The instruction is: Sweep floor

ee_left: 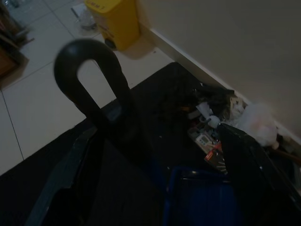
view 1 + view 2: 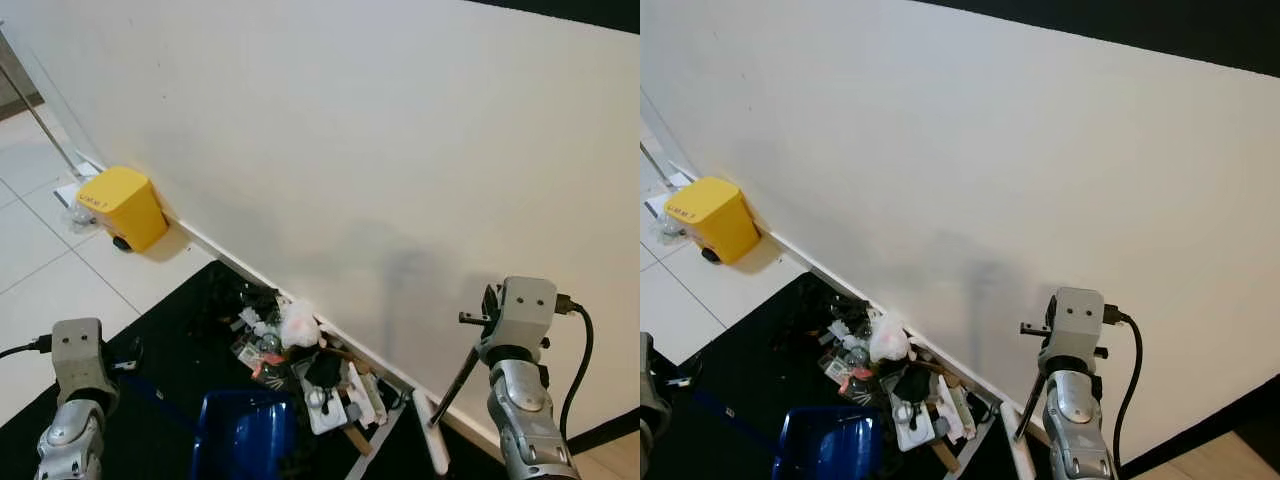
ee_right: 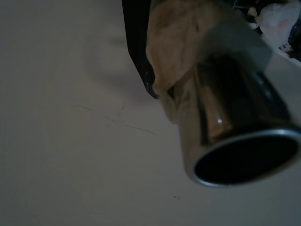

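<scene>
A blue dustpan (image 2: 245,432) lies on a black mat (image 2: 190,310) in front of a heap of litter (image 2: 295,345) against the white wall's foot. Its dark handle (image 1: 101,94) ends in a loop and runs up to my left gripper (image 2: 127,362), which is open around it at the lower left. At the lower right, my right gripper (image 2: 478,320) is shut on a thin metal broom pole (image 2: 455,385). The pole slants down to a pale broom head (image 2: 430,440) beside the heap. The pole's taped open end (image 3: 235,141) shows close up in the right wrist view.
A yellow bin (image 2: 125,207) stands by the wall at the far left on pale floor tiles (image 2: 40,250). The white wall (image 2: 380,150) rises right behind the litter. A black cable (image 2: 582,350) loops off my right wrist.
</scene>
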Robot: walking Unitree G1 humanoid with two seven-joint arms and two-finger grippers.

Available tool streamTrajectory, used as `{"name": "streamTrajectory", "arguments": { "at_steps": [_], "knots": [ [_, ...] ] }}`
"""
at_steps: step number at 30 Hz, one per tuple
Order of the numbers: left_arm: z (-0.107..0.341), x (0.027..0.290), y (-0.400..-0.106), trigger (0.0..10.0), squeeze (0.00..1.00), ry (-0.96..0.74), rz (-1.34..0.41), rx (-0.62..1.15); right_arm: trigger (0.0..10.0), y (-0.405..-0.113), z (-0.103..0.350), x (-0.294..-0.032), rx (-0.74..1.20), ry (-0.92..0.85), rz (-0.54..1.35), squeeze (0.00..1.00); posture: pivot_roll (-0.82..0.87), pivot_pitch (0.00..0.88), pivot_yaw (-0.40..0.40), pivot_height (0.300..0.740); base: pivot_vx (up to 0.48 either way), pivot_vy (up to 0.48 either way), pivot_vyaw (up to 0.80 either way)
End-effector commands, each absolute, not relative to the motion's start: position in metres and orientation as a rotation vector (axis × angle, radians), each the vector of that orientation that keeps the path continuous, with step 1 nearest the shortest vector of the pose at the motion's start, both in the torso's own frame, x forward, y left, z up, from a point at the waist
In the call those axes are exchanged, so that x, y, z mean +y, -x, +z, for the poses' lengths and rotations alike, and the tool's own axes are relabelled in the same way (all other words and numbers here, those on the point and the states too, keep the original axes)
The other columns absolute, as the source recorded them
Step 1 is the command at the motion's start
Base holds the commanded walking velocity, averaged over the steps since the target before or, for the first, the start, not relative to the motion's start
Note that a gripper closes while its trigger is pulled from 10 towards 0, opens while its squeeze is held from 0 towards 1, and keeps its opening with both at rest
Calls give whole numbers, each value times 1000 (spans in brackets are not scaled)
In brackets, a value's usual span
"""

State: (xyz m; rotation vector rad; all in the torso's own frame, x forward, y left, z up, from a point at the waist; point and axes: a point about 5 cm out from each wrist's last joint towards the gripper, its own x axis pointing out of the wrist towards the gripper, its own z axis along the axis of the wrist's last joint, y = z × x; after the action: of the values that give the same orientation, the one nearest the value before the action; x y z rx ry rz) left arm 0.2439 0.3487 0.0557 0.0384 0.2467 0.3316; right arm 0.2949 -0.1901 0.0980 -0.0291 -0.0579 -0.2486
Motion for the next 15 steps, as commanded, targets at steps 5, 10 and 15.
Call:
{"name": "streamTrajectory", "arguments": {
  "at_steps": [5,10,15],
  "knots": [
    [69,367,-237,10000,0,-70,386,247,10000,-293,103,-193,-85,28,-258,0,-6,154,26,740,0,0,0],
    [73,373,-238,10000,0,-63,404,248,10000,-293,104,-195,-84,31,-260,0,-11,157,22,740,0,0,0],
    [69,378,-239,10000,0,-15,386,301,10000,-294,105,-198,-84,37,-261,0,-18,163,10,740,0,0,0]
  ]
}}
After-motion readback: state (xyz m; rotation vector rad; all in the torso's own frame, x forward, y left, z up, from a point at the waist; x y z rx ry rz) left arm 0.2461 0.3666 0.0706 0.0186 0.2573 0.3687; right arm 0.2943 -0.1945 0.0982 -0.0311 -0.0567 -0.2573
